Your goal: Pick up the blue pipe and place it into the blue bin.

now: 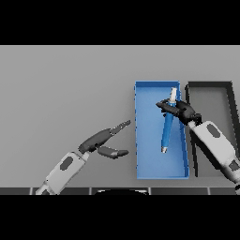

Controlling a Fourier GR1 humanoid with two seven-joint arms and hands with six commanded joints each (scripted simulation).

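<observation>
Blue pipe (168,127) hangs lengthwise over the blue bin (140,140), its white end toward the far wall, the right hand (180,111) curled round its upper part. Whether its lower end already touches the bin floor is hard to tell — it seems close. What looks left is lowering and letting go. Bin walls leave room on both sides; the dark bin (229,101) sits just beside, right. Left hand (105,143) hovers idle, fingers spread — near the bin's left wall.
</observation>
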